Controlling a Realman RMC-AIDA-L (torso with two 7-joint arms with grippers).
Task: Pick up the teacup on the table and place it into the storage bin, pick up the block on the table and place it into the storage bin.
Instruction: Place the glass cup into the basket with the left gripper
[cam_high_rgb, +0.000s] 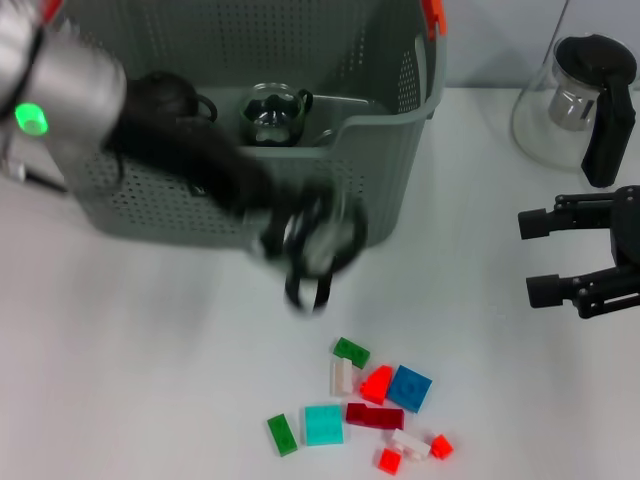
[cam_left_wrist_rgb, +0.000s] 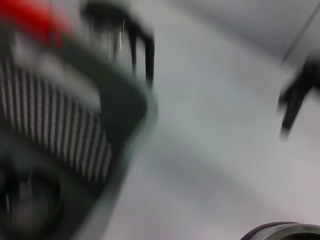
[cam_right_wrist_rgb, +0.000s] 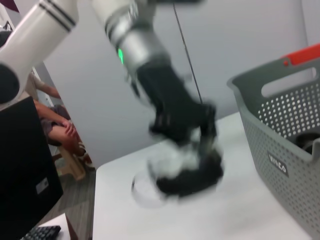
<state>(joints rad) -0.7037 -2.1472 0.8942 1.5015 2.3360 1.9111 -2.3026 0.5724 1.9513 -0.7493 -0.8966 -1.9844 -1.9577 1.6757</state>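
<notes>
A: One teacup is sitting inside the storage bin (cam_high_rgb: 385, 150), upright, black handle pointing toward the robot's right. But I'm judging the teacup step is the one running.

B: Left gripper (cam_high_rgb: 318, 262) is hanging just outside the bin's front wall, above the blocks (cam_high_rgb: 360, 405). Smeared, but its fingers are together, closed on a teacup.

A: Next it's needing to carry the held teacup over the bin; dark red block (cam_high_rgb: 375, 416) is lying long axis left-right.

B: Right gripper (cam_high_rgb: 545, 257) is idling near the glass pitcher (cam_high_rgb: 575, 100), fingers apart, holding nothing.
</notes>
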